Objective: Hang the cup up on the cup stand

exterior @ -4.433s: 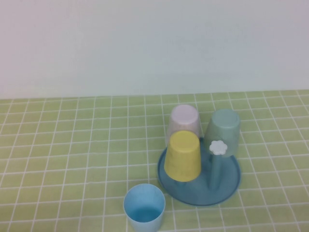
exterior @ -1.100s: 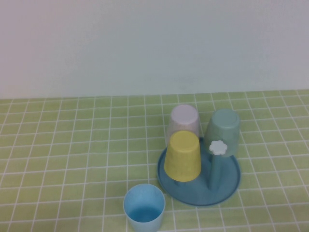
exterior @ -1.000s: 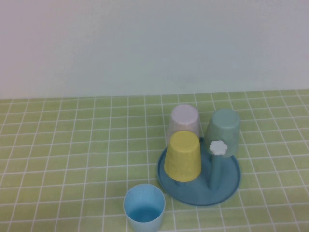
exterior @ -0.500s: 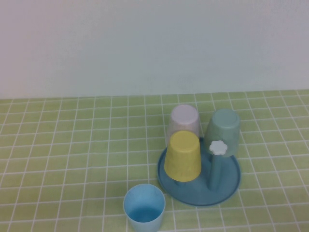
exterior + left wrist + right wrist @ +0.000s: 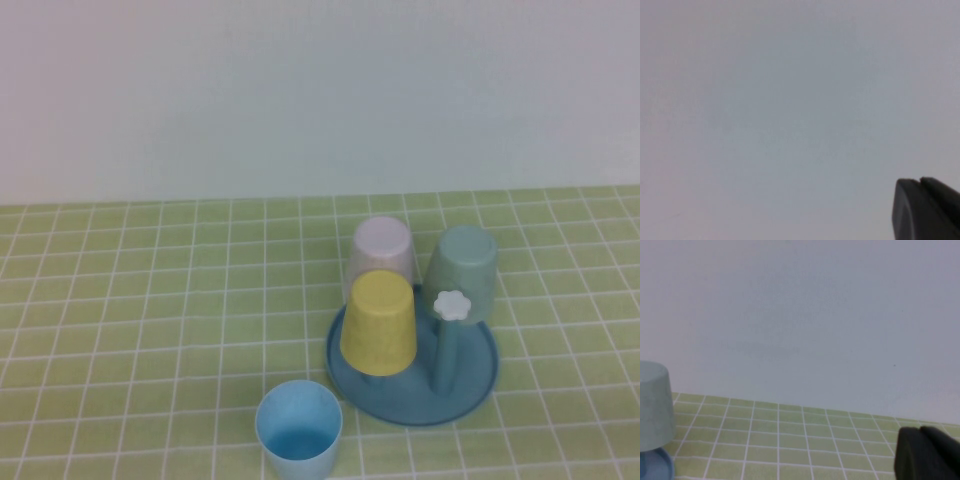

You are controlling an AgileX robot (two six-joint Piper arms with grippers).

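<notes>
Nothing is differing from the earlier pictures for you: the cup (image 5: 298,432) is sitting in the same spot near the front edge of the table (image 5: 120,300), upright with its mouth facing up, just in front of and to the left of the cup stand (image 5: 478,375), close to its rim but not on it. The stand is keeping its same load too: a yellow cup (image 5: 379,323) is hanging upside down at the front left, a pale lilac cup (image 5: 383,248) upside down behind it, and a teal-green cup (image 5: 462,268) upside down at the right rear, while the peg with the white flower knob (image 5: 452,305) is standing bare at the front right. Neither arm is reaching into the high view, so you are seeing both of them parked off the scene. The left gripper (image 5: 926,210) is showing only as a dark corner against a plain grey wall in its wrist view, pointing away from the table, and you cannot tell whether its fingers are apart or together. The right gripper (image 5: 925,452) is showing the same way, a dark corner over the green tiled table, with the teal-green cup and a bit of the stand's blue rim at the far side of that view; again the state of its fingers cannot be told. No writing or brand is readable on anything.
</notes>
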